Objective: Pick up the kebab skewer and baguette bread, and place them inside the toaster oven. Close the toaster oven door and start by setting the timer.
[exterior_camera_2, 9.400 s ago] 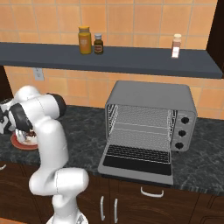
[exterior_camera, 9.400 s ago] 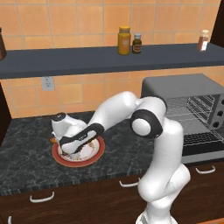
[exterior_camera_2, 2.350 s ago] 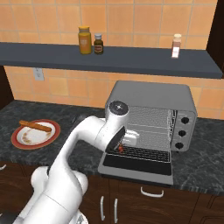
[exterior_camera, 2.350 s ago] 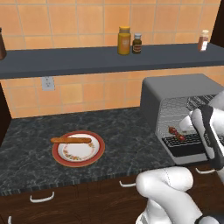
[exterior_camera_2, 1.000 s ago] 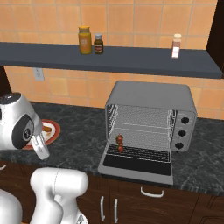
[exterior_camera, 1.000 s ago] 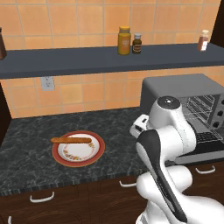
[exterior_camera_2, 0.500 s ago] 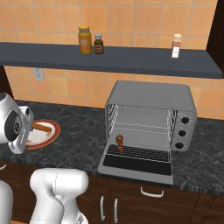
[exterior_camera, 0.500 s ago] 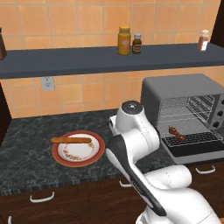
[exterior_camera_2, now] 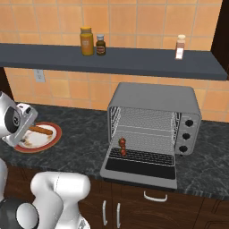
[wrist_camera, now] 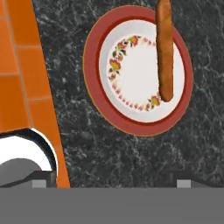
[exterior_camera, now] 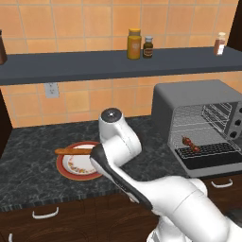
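Hand view looks down on the baguette bread [wrist_camera: 165,52] lying across the red-rimmed plate [wrist_camera: 98,105]: light, stiff, crusty, likely best pinched at mid-length, with the claw [wrist_camera: 111,183] spread wide and empty. Rightward, the dark marble table [exterior_camera: 28,172] runs to the toaster oven [exterior_camera_2: 154,123], door [exterior_camera_2: 139,169] down, kebab skewer [exterior_camera_2: 122,146] inside.

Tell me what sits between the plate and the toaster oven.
Only bare counter between plate and toaster oven, seen in the right base view.
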Tool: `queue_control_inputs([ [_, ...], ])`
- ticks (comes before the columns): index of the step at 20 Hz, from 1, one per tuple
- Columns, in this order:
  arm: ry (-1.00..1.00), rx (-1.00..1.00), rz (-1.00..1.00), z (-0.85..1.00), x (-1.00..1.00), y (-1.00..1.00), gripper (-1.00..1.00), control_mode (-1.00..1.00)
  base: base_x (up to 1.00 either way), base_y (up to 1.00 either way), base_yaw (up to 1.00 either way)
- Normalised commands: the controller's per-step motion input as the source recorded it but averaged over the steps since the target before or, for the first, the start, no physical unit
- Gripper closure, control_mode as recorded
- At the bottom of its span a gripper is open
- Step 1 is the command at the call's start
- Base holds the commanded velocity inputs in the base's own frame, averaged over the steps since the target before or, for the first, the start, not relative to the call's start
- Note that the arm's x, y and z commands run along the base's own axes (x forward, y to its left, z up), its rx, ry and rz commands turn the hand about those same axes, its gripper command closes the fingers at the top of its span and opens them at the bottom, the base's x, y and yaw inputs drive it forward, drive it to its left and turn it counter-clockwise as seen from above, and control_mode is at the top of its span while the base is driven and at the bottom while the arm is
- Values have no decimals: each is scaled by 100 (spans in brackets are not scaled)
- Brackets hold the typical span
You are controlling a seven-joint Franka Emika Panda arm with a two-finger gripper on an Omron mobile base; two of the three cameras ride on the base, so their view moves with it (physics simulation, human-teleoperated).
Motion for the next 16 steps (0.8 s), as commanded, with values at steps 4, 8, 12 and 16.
queue_control_inputs([
  [4,4,6,-20,-18,70,24,-100,-100,0,0,0],
  [8,11,1,-7,-27,56,1,-100,-100,0,0,0],
  [12,14,0,0,-41,62,10,-100,-100,0,0,0],
  [16,3,0,0,-43,46,14,-100,-100,0,0,0],
])
